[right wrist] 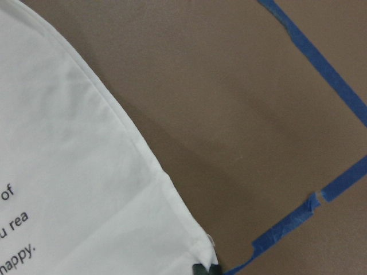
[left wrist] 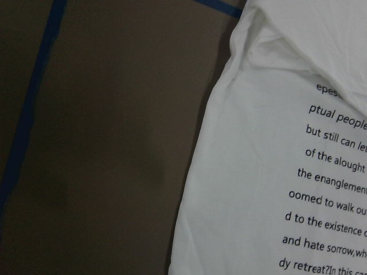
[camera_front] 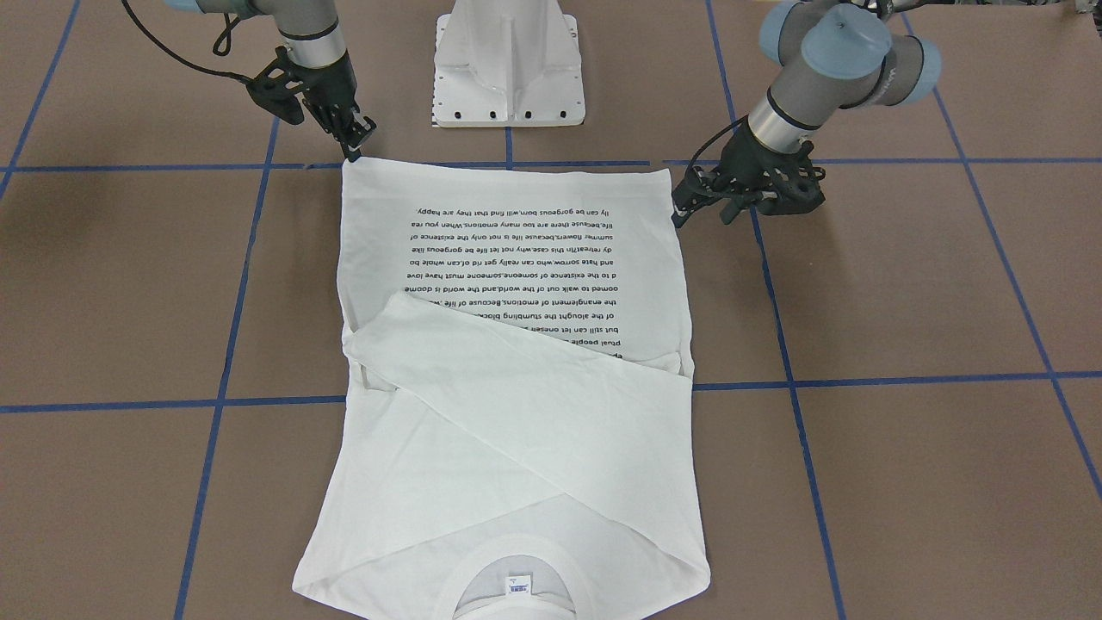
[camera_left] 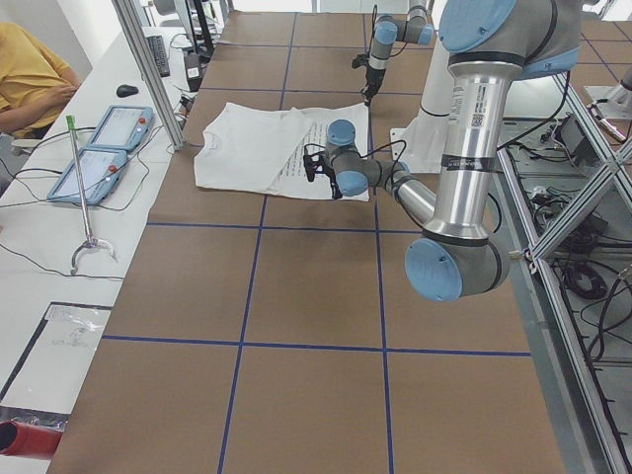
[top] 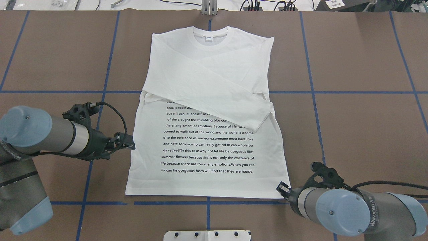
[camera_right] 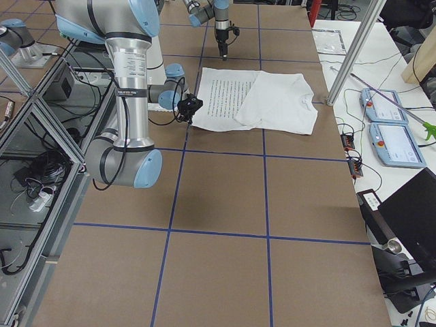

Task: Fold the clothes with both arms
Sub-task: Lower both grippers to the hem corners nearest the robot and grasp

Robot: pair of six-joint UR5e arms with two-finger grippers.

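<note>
The white long-sleeved shirt (top: 207,100) lies flat on the brown table, print side up, collar at the far side and both sleeves folded across the chest. It also shows in the front view (camera_front: 516,448). My left gripper (top: 132,146) hovers low beside the shirt's left side edge, apart from it, and its jaws look open (camera_front: 678,208). The left wrist view shows only that edge of the shirt (left wrist: 275,172) and no fingers. My right gripper (top: 281,188) is at the near right hem corner (camera_front: 354,153). In the right wrist view its fingertip (right wrist: 202,268) pinches the crinkled corner of the shirt (right wrist: 74,172).
The white metal pedestal base (camera_front: 508,77) stands between the arms at the robot's edge of the table. Blue tape lines (top: 207,203) cross the brown surface. An operator in yellow (camera_left: 30,79) and teach pendants (camera_left: 109,148) are on the side bench beyond the collar end.
</note>
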